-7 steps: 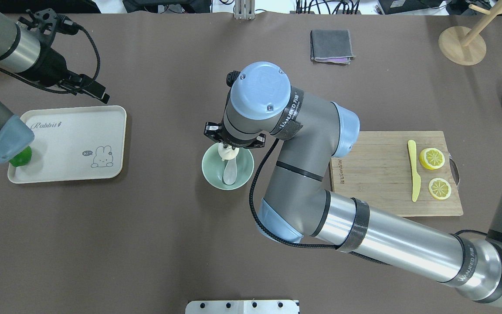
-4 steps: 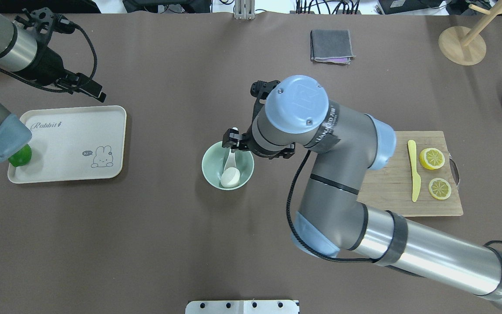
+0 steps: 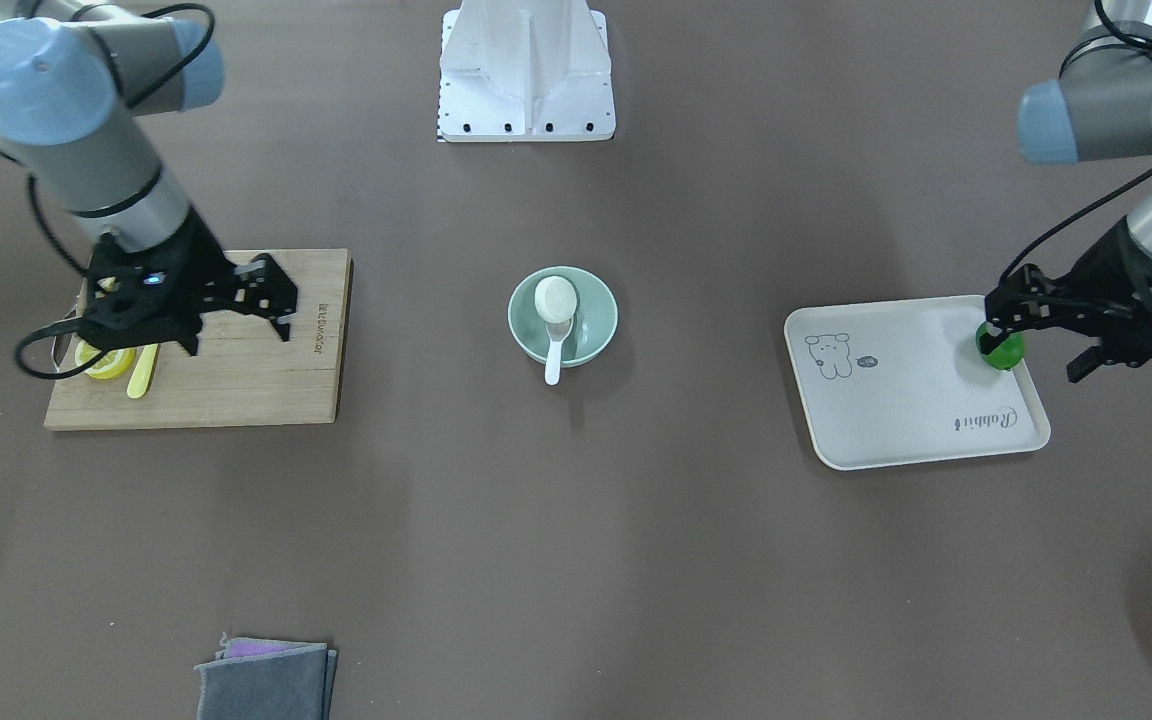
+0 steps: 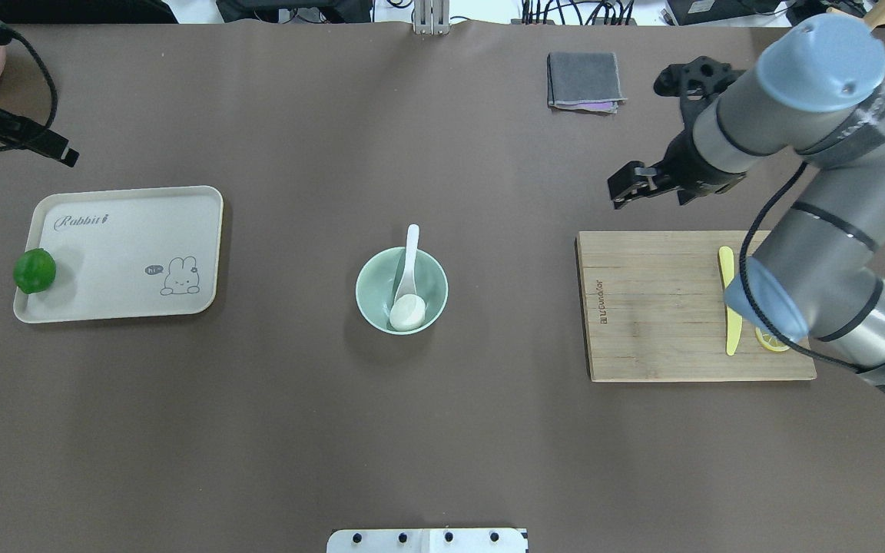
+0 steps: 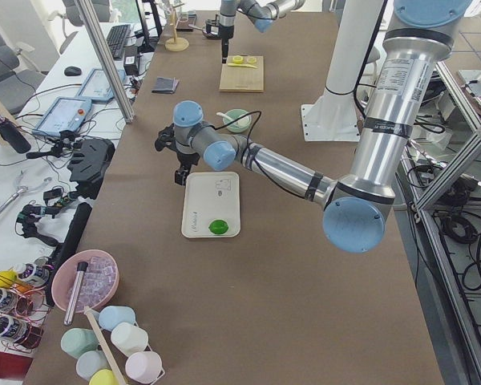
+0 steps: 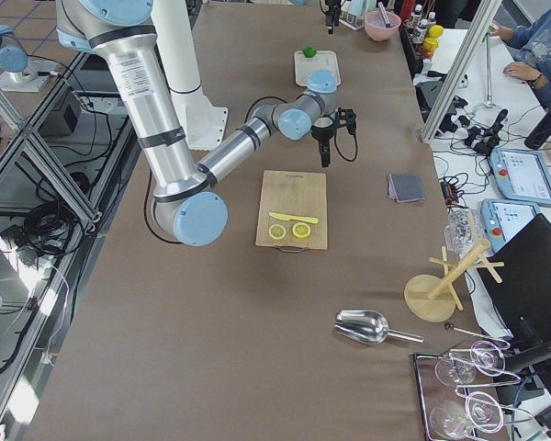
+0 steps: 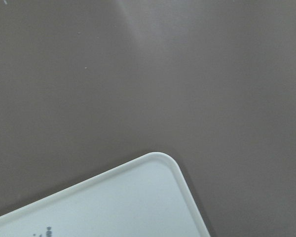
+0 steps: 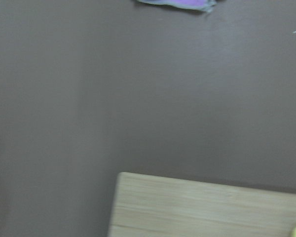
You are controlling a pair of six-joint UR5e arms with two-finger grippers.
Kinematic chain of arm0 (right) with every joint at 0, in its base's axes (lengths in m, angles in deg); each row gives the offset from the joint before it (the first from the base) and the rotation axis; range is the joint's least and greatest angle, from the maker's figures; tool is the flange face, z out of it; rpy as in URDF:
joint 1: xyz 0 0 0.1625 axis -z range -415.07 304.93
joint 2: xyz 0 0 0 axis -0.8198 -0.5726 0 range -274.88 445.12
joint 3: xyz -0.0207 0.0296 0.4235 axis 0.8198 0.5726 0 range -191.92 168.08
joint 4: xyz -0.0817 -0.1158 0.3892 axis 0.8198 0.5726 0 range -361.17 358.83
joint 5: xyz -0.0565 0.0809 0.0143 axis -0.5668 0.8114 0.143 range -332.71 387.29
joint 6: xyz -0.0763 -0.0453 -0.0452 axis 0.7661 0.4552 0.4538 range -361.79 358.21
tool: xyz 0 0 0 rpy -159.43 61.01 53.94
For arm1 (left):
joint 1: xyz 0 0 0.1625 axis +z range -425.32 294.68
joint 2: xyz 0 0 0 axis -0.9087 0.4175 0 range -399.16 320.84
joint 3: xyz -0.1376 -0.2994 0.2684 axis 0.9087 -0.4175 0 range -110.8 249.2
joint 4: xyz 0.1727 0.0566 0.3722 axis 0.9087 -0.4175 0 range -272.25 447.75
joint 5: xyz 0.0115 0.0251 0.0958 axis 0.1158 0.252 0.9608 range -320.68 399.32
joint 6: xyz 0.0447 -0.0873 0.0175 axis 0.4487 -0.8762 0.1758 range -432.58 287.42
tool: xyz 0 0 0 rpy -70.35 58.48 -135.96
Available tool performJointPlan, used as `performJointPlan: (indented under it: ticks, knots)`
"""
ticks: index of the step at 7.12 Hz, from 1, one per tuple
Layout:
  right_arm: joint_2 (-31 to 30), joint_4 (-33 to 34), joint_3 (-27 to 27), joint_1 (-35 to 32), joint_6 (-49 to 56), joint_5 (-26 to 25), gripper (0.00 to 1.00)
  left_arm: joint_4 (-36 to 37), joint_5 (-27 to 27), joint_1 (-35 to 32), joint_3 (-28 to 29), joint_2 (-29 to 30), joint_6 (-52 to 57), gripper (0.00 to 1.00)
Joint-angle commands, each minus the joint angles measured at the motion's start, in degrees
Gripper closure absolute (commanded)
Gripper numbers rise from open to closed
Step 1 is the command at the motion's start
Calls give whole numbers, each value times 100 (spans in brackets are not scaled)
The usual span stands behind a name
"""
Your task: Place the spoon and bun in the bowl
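Note:
The pale green bowl (image 4: 375, 270) (image 3: 596, 300) stands at the table's middle. The white spoon (image 4: 410, 250) (image 3: 553, 362) lies in it, its handle sticking out over the far rim. The white bun (image 4: 407, 312) (image 3: 556, 297) rests on the spoon's scoop inside the bowl. My right gripper (image 4: 621, 192) (image 3: 286, 305) is open and empty, held in the air above the far edge of the cutting board, well to the right of the bowl. My left gripper (image 4: 58, 151) (image 3: 1031, 345) is open and empty, held high beyond the tray's far left corner.
A beige tray (image 4: 135, 246) with a green lime (image 4: 34, 270) lies at the left. A wooden cutting board (image 4: 657, 307) at the right holds a yellow knife (image 4: 732, 334) and lemon slices partly hidden by my right arm. A grey cloth (image 4: 583, 81) and a wooden stand (image 4: 800, 84) sit at the far side.
The right gripper let the bun drop into the bowl, then drew away to the right, past the cutting board's far edge. The left arm moved further left, off the tray.

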Motion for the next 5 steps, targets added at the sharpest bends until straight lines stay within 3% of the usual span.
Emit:
performJointPlan:
  ticks: [1, 3, 5]
  knots:
    - [-1016, -1, 17, -1209, 1994, 620, 0, 510, -2, -867, -221, -633, 1435, 3]
    - [-1843, -1, 34, -2106, 3602, 753, 0, 459, -11, -1213, -441, -1634, 1879, 2]
    - [-2136, -10, 331, -2767, 4459, 885, 0, 416, -20, -1397, -425, -2023, 1898, 2]
